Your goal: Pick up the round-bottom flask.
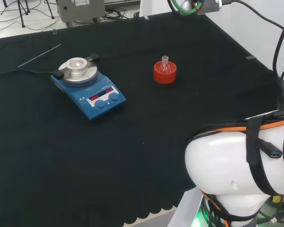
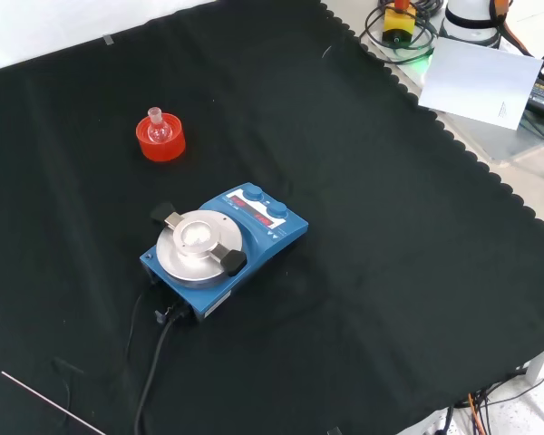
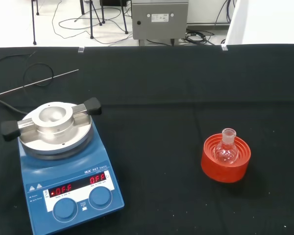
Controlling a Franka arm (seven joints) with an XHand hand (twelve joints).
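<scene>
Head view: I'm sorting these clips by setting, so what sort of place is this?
Most likely a chemistry lab bench set up for robot trials: a blue stirrer hotplate and a small round-bottom flask on a red ring stand sit on black cloth, with the arm's white link beside it.

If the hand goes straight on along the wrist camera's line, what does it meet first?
Probably bare black cloth, between the blue hotplate and the round-bottom flask on its red stand; neither lies mid-view. Depth is unclear.
</scene>
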